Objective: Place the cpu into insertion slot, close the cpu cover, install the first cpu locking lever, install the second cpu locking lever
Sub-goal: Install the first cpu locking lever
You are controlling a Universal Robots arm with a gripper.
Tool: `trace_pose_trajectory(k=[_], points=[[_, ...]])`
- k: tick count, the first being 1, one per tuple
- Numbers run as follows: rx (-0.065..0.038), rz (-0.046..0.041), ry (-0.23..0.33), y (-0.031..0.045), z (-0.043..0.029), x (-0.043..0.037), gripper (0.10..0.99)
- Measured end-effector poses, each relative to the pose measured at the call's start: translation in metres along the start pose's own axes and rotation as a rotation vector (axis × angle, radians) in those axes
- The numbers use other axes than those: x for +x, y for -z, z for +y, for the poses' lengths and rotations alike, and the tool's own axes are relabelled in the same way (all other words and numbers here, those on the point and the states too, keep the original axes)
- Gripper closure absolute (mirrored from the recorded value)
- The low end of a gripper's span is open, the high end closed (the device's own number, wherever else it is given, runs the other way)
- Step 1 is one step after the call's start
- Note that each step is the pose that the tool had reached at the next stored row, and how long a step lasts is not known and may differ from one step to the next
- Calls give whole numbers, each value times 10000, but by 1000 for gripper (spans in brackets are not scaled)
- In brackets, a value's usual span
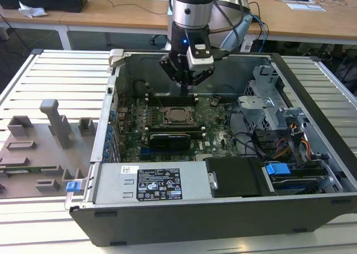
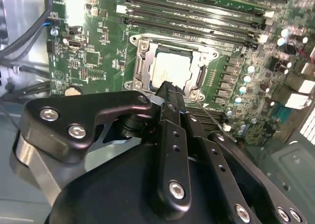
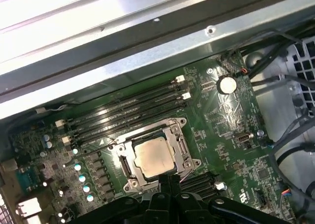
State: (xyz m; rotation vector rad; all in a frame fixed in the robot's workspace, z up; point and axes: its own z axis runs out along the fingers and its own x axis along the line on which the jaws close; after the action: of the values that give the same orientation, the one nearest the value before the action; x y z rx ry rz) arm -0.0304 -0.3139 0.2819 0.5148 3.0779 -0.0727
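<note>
- The cpu lay flat in the insertion slot, just left of centre in the exterior view, inside the open computer case on the slatted counter.
- The cpu cover looked folded down, its metal frame ringing the chip on all sides in both wrist views.
- The gripper hung above the motherboard at the upper middle of the exterior view. Its fingers were clenched together and gripped nothing, and its tip in the second wrist view sat at the socket's near edge.
- A thin wire lever jutted from one socket corner towards the row of capacitors. I could not tell whether it was latched.
- Judgement: placing and covering looked finished, and the lever stage was in hand.
- Judgement: working a lever would call for the clenched tip to land squarely on that thin wire and press it down and under its hook, without sliding onto the memory slots.
</note>
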Motion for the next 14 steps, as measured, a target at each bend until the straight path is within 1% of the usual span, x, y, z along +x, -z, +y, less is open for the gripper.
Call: trace_pose_trajectory(k=[1,3,5,7,8,10,12,14], points=[[-7,-10,232,0,0,0,980],[-13,-21,480,0,0,0,980],[-24,-39,921,0,0,0,980],[-31,-49,1135,0,0,0,980],[-37,-60,1392,0,0,0,980],[-45,-71,1646,0,0,0,980],[-56,-87,2037,0,0,0,980],[-61,-95,2228,0,0,0,980]])
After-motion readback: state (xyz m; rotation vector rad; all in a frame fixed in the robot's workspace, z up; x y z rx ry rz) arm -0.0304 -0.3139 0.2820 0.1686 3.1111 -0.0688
